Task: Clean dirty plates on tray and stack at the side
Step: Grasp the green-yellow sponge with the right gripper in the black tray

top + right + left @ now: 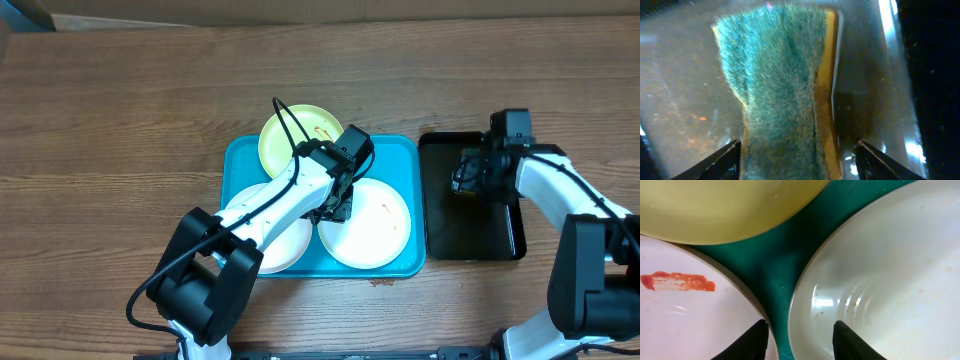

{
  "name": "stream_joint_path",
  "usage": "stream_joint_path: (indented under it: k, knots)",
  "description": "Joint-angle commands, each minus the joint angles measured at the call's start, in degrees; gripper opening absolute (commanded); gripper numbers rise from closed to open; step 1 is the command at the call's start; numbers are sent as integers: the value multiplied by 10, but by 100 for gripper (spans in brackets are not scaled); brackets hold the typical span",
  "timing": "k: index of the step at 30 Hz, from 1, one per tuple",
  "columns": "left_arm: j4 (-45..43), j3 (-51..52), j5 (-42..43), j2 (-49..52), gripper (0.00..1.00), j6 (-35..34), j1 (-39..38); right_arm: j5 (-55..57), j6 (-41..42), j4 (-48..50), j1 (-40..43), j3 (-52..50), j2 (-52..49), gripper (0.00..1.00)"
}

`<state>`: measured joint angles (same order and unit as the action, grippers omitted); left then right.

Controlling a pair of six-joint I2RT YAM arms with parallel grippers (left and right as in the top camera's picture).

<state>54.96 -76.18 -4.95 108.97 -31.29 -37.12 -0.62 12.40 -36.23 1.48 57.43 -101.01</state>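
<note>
Between the plates [890,280] you get only a narrow strip of tray [775,265]; the left gripper [800,325] spans it, jaws spread. The sponge [785,85] fills the spread right gripper [798,145]. Bare table [120,120] lies left of the tray.

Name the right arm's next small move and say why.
Probably close the right gripper on the sponge: its open jaws stand on either side of it in the black tray, and a white plate shows a red smear.
</note>
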Motion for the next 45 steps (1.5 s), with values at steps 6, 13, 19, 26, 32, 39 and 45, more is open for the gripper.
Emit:
stream_joint_path:
  k: [6, 13, 19, 26, 32, 39, 45]
  knots:
    - [-8, -9, 5, -8, 44, 4, -1, -28, 3, 24, 1, -21, -8, 4]
    - [-8, -9, 5, -8, 46, 4, -1, -37, 2, -63, 1, 35, -7, 53]
    - [-8, -9, 5, -8, 48, 4, -1, 2, 0, -60, 1, 60, -8, 70]
    - [-8, -9, 5, -8, 48, 4, -1, 10, 1, -30, 1, 35, -9, 70]
    - [-9, -9, 5, -8, 49, 4, -1, 9, 1, 17, 1, -8, -10, 69]
    - [-9, -9, 5, -8, 49, 4, -1, 5, 0, 41, 1, -23, -10, 4]
    - [-8, -9, 5, -8, 50, 5, -1, 6, -3, 47, 1, -9, -10, 76]
